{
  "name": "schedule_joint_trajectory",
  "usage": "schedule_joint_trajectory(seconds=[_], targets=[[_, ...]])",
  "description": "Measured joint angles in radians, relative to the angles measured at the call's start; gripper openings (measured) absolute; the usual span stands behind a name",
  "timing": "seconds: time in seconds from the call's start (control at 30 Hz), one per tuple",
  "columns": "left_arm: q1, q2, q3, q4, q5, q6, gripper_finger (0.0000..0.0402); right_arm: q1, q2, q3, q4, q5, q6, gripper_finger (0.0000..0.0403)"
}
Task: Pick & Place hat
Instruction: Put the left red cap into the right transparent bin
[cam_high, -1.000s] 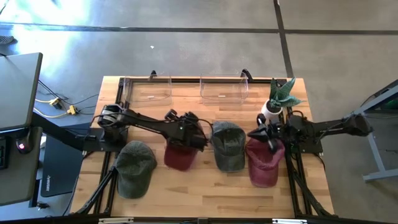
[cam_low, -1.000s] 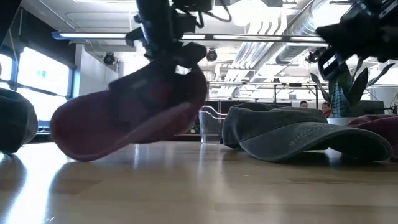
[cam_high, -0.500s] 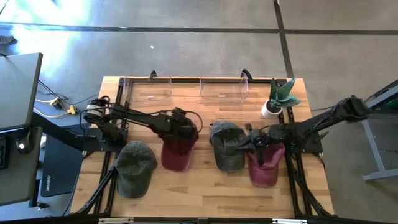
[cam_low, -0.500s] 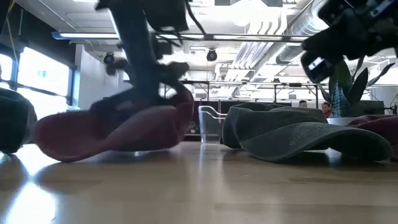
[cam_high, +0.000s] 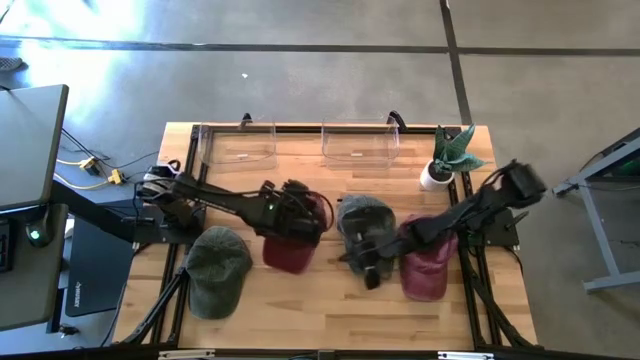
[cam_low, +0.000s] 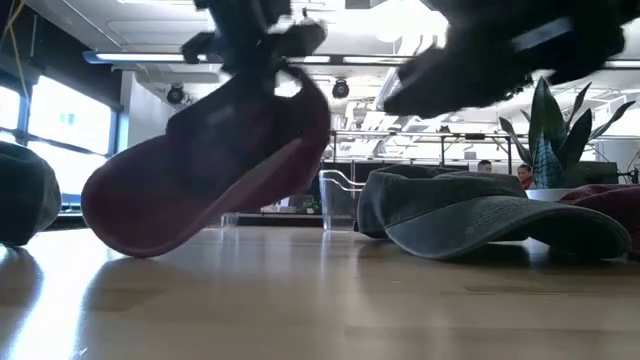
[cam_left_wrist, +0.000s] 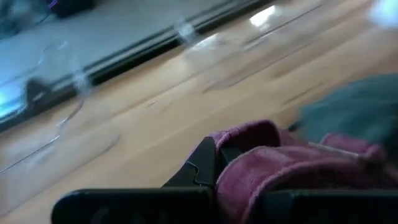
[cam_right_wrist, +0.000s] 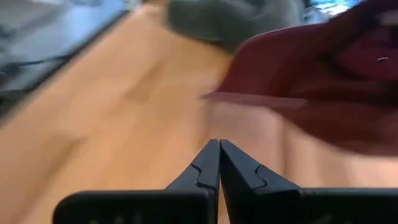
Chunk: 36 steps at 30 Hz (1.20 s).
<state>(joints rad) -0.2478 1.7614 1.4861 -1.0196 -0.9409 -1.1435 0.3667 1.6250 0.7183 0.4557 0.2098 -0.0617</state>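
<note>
My left gripper is shut on a maroon hat at the table's middle left; in the low view this hat hangs tilted below it. My right gripper is shut on nothing. It hovers over the near end of a grey-green hat lying at the middle, and its fingertips point toward the held hat. A second maroon hat lies under my right arm. Another grey-green hat lies at the near left. My left gripper pinches the maroon hat's rim at its far end between its two fingers, coming from the table's left and slanting down. The cloth bunches up between the fingers. The hat hangs tilted, far end high, low end at or just above the table; which, I cannot tell.
Two clear plastic bins stand along the far edge. A potted plant stands at the far right. Bare wood lies along the near edge between the hats.
My right arm has swung from the table's right edge toward the left, passing over the right maroon hat to the middle grey-green hat. My left gripper dipped, laying the held maroon hat nearly flat, then rose again, so the hat hangs tilted once more.
</note>
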Motion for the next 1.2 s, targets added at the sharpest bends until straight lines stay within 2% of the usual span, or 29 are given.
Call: schedule_joint_trajectory(seconds=[0.1, 0.17, 0.3, 0.43, 0.53, 0.63, 0.73, 1.0, 1.2], targets=[[-0.054, -0.001, 0.015, 0.053, -0.056, 0.093, 0.0000, 0.019, 0.061, 0.053, -0.034, 0.105, -0.059, 0.0005], [-0.093, 0.000, 0.024, 0.062, -0.092, 0.138, 0.0000, 0.032, 0.065, 0.075, -0.096, 0.130, -0.082, 0.0006], [-0.161, -0.001, 0.035, 0.068, -0.147, 0.198, 0.0000, 0.056, 0.015, 0.072, -0.221, 0.183, -0.096, 0.0002], [-0.210, -0.001, 0.035, 0.135, -0.239, 0.318, 0.0000, 0.073, -0.087, 0.023, -0.227, 0.222, -0.101, 0.0007], [-0.229, -0.001, 0.034, 0.272, -0.344, 0.484, 0.0000, 0.076, -0.174, -0.019, -0.240, 0.227, -0.114, 0.0009], [-0.238, 0.000, 0.034, 0.463, -0.447, 0.722, 0.0000, 0.075, -0.279, -0.067, -0.244, 0.249, -0.122, 0.0007], [-0.237, -0.001, 0.034, 0.611, -0.491, 0.895, 0.0000, 0.075, -0.387, -0.115, -0.262, 0.265, -0.097, 0.0005], [-0.289, 0.036, 0.003, 0.624, -0.466, 0.871, 0.0000, 0.075, -0.666, -0.251, -0.293, 0.274, -0.043, 0.0006], [-0.309, 0.076, 0.009, 0.634, -0.487, 0.813, 0.0000, 0.071, -0.775, -0.346, -0.220, 0.274, -0.040, 0.0003]])
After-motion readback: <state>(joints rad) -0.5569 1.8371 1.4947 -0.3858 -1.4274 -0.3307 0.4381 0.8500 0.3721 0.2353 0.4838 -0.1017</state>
